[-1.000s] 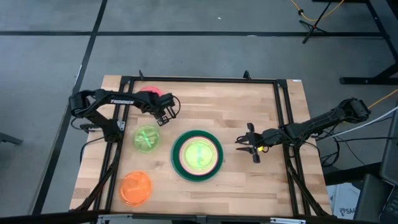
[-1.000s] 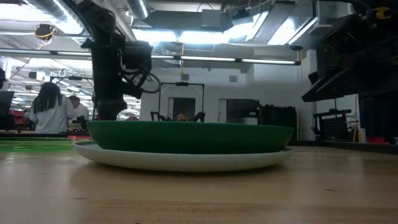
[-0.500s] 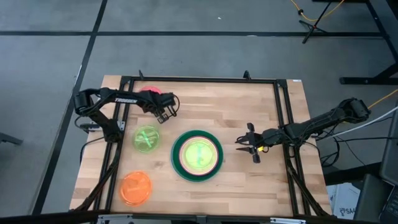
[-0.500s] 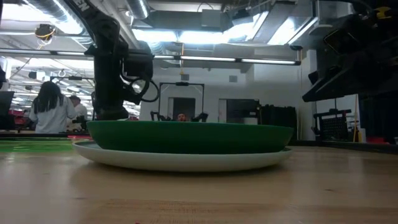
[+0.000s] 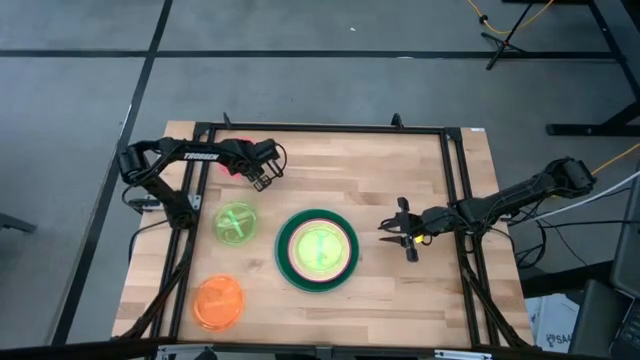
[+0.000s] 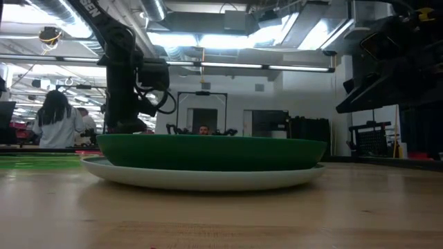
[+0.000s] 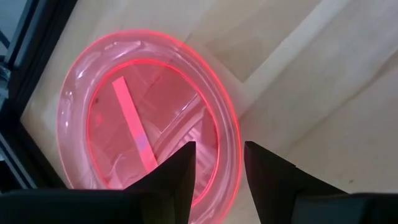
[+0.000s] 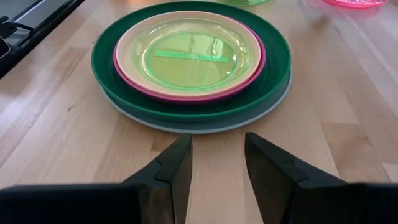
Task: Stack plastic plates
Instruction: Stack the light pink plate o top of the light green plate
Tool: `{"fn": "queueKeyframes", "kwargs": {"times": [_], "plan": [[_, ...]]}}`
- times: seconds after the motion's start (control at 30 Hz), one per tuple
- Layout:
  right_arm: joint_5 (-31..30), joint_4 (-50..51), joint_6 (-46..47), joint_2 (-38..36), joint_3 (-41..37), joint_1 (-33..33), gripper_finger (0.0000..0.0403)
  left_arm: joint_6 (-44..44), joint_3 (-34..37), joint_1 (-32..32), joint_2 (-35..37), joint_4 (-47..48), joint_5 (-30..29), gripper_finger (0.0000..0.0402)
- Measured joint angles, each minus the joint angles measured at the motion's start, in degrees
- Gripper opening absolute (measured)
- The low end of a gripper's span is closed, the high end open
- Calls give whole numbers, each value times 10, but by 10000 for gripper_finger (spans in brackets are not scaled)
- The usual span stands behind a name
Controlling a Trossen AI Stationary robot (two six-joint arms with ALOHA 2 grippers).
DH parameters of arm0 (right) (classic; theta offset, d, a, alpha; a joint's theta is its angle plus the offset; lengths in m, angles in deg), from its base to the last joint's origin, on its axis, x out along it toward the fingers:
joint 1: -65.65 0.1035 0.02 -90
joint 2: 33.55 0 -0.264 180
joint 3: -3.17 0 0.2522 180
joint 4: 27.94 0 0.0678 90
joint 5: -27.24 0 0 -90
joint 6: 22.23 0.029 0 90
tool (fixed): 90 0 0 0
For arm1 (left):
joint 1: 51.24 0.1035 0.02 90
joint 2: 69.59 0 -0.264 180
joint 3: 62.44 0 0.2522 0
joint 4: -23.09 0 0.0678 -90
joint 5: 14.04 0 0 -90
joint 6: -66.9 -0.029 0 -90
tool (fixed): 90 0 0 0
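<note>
A stack of plates (image 5: 317,248) sits mid-table: light blue at the bottom, then dark green, magenta, peach and a translucent lime one (image 8: 189,53) on top. A red translucent plate (image 7: 149,118) lies flat near the far left corner and is mostly hidden under my left arm in the high view. My left gripper (image 7: 217,171) is open above it, one finger over the plate's inside and one just outside its rim. A second lime plate (image 5: 236,222) and an orange plate (image 5: 218,300) lie at the left. My right gripper (image 5: 398,232) is open and waits to the right of the stack.
A black frame (image 5: 320,128) runs along the table's far edge and down both sides. Bare wood lies between the stack and the far edge, and at the near right. In the low view, people (image 6: 59,121) show in the room beyond the table.
My left gripper has moved a little toward the table's far edge. My right arm and all the plates have kept still.
</note>
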Motion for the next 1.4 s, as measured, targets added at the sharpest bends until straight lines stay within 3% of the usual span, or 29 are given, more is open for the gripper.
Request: {"fn": "queueKeyframes", "kwargs": {"times": [0.4,0.53,0.67,1.4], "plan": [[0,0,0,0,0,0,140,-15,20,1,0,-33,6,131],[0,0,0,0,0,0,140,-19,34,1,0,-49,-37,131],[0,-2,0,0,0,0,140,-27,38,7,0,-66,-30,131],[0,-1,-1,0,0,0,140,-31,38,10,0,-65,-48,130]]}}
